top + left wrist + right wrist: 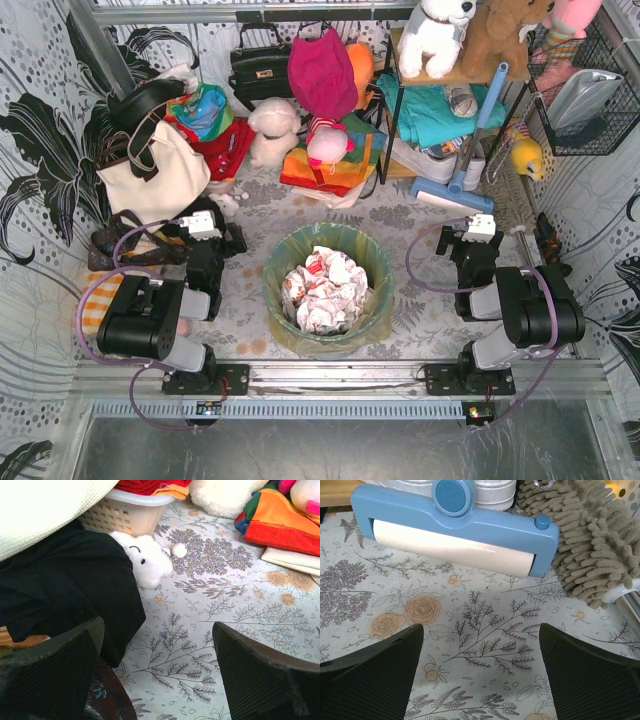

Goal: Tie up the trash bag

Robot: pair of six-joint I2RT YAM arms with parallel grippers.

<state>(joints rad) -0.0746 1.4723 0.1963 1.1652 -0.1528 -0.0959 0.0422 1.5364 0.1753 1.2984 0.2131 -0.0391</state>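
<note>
The trash bag (283, 334) is thin yellow-green plastic lining a round teal bin (330, 233) in the middle of the floral table. Its mouth is open, and white-and-red crumpled paper (325, 288) fills it. My left gripper (222, 232) sits left of the bin, apart from it. It is open and empty over the tablecloth in the left wrist view (157, 645). My right gripper (462, 238) sits right of the bin, also apart. It is open and empty in the right wrist view (480, 645). The bag does not show in either wrist view.
A cream tote bag (155, 170) with black straps and a small white plush (147, 560) lie ahead of the left gripper. A blue roller head (452, 527) and a grey mop (590, 545) lie ahead of the right. Toys, bags and a shelf crowd the back.
</note>
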